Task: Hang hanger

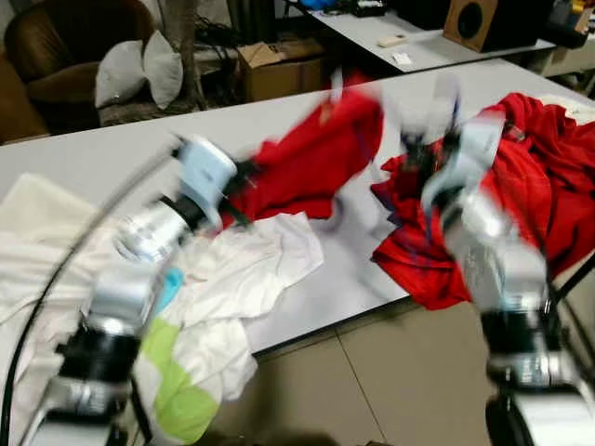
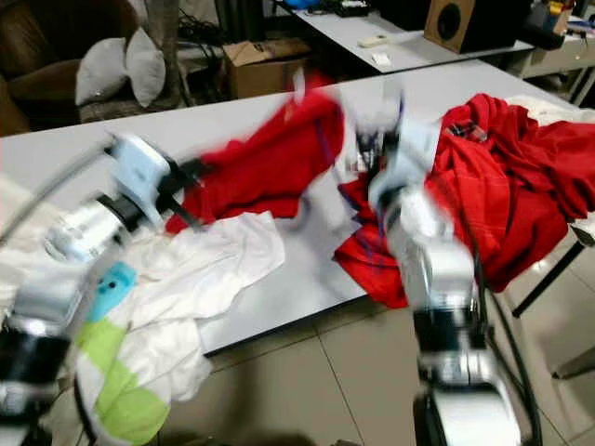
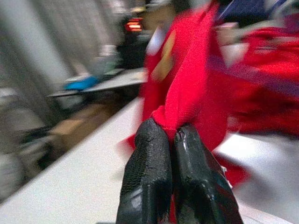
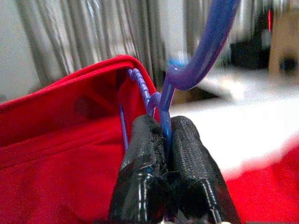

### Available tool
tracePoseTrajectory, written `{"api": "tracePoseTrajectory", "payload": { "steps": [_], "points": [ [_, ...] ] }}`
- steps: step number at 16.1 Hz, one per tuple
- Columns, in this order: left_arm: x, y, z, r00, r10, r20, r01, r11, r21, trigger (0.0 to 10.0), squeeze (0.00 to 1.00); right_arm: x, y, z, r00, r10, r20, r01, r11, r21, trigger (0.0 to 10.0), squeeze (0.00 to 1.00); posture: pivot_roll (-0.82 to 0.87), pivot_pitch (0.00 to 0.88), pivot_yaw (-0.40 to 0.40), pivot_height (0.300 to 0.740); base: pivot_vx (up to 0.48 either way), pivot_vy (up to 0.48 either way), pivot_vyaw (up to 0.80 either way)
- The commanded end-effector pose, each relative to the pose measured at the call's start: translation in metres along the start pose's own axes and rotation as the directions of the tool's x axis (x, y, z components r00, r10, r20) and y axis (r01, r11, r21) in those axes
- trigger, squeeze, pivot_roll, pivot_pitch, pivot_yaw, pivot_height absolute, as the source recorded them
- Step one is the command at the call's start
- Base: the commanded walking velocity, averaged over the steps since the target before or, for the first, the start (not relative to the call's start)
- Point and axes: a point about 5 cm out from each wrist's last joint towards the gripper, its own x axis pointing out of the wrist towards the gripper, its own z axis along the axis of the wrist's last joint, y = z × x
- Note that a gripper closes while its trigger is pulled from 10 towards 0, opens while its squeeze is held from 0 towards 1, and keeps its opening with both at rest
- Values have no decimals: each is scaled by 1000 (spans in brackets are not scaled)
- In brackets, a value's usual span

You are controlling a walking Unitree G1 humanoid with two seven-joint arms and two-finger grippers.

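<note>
A red garment (image 1: 311, 158) is stretched above the grey table (image 1: 112, 158) between my two arms; the eye views are blurred by motion. My left gripper (image 3: 169, 133) is shut on a fold of the red garment (image 3: 187, 88). My right gripper (image 4: 163, 130) is shut on the stem of a blue plastic hanger (image 4: 205, 42), whose hook curves up above the fingers. The hanger's arm sits inside the neck of the red garment (image 4: 60, 140). In the left eye view the right gripper (image 1: 423, 149) is at the garment's right end and the left gripper (image 1: 244, 181) at its left end.
A second heap of red cloth (image 1: 539, 186) lies on the table's right part. White cloth with green and blue patches (image 1: 200, 307) hangs over the near left edge. Behind the table stand a cardboard box (image 1: 279, 65), cushions (image 1: 139, 70) and a speaker (image 1: 469, 20).
</note>
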Motion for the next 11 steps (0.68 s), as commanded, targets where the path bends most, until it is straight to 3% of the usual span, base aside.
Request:
{"api": "tracePoseTrajectory", "payload": {
  "steps": [1,2,5,7,9,10,11],
  "points": [
    [-4,25,2,988,152,-5,-152,988,8,0,0,1,-1,17,997,23,76,-20,999,-47,10000,0,-66,0,54,740,0,0,0],
    [-7,38,2,971,237,-9,-237,971,-7,0,0,3,2,18,996,44,77,-40,998,-56,10000,0,-66,0,54,740,0,0,0],
    [-10,48,0,957,290,-22,-291,957,-22,0,0,4,1,13,997,24,76,-21,999,-38,10000,0,-58,0,46,740,0,0,0],
    [-9,46,-1,960,281,-18,-281,959,-25,0,0,3,0,8,998,14,68,-12,1000,-24,10000,0,-59,0,47,740,0,0,0],
    [-5,36,0,970,242,-2,-242,970,-32,0,0,-2,-2,-3,999,-25,22,24,998,62,10000,0,-62,0,49,740,0,0,0],
    [-4,35,1,974,226,6,-226,974,-30,0,0,-4,-1,-9,1000,-8,-11,9,995,102,10000,0,-62,0,50,740,0,0,0],
    [-1,32,5,981,190,21,-190,981,-35,0,0,-10,1,-23,994,44,-104,-26,985,169,10000,0,-62,0,48,740,0,0,0]
  ]
}}
